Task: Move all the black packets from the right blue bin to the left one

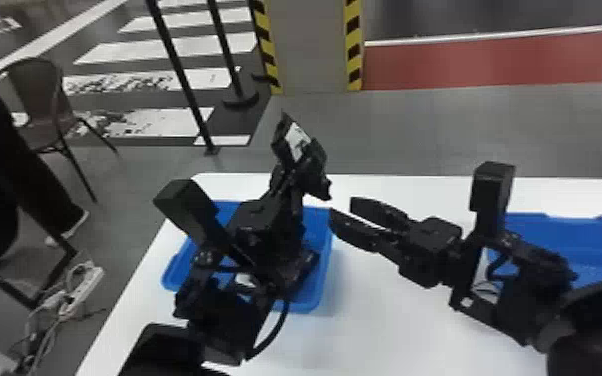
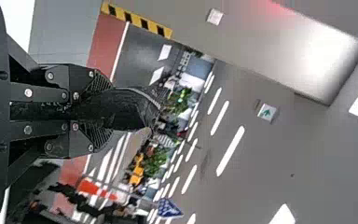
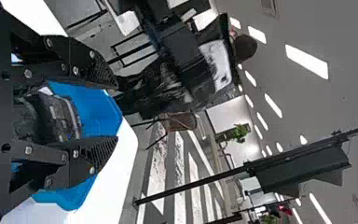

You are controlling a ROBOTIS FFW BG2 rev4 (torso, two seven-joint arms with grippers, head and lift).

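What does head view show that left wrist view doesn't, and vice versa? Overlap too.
Head view: left blue bin and right blue bin on the white table; right hand, open and empty, by the left bin.

Left wrist view: ceiling lights, a green-and-white sign, and some plants.

Both: left hand gripping a black packet, red floor strip, and yellow-and-black striping.
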